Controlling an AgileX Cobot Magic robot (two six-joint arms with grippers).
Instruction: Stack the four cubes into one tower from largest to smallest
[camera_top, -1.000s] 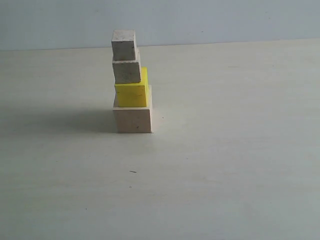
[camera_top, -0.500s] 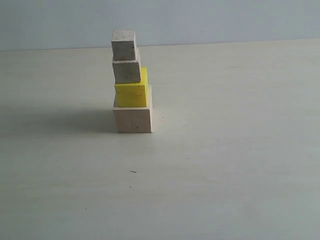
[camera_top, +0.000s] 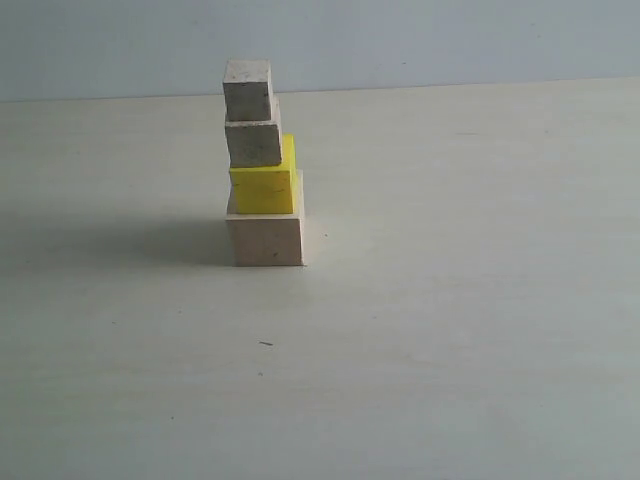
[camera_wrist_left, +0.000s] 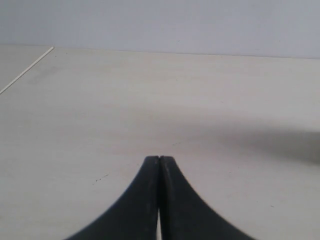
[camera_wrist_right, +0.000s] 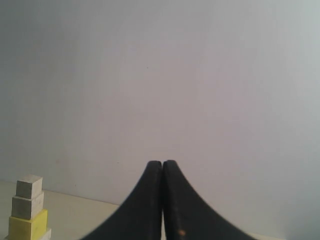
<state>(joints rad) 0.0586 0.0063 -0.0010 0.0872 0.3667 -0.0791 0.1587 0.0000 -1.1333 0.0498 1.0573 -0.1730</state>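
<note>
The tower (camera_top: 262, 165) stands on the table left of centre in the exterior view. Its base is the largest pale wood cube (camera_top: 266, 238), with the yellow cube (camera_top: 264, 186) on it, then a smaller pale cube (camera_top: 253, 143) and the smallest cube (camera_top: 247, 89) on top. The upper cubes sit shifted slightly left of the base. No arm shows in the exterior view. The left gripper (camera_wrist_left: 159, 159) is shut and empty over bare table. The right gripper (camera_wrist_right: 162, 163) is shut and empty, apart from the tower (camera_wrist_right: 28, 210), which shows at the edge of its view.
The pale table (camera_top: 450, 300) reaches back to a light wall (camera_top: 450, 40). A thin white line (camera_wrist_left: 27, 70) marks a table edge in the left wrist view. The tower casts a shadow to the left (camera_top: 130, 240).
</note>
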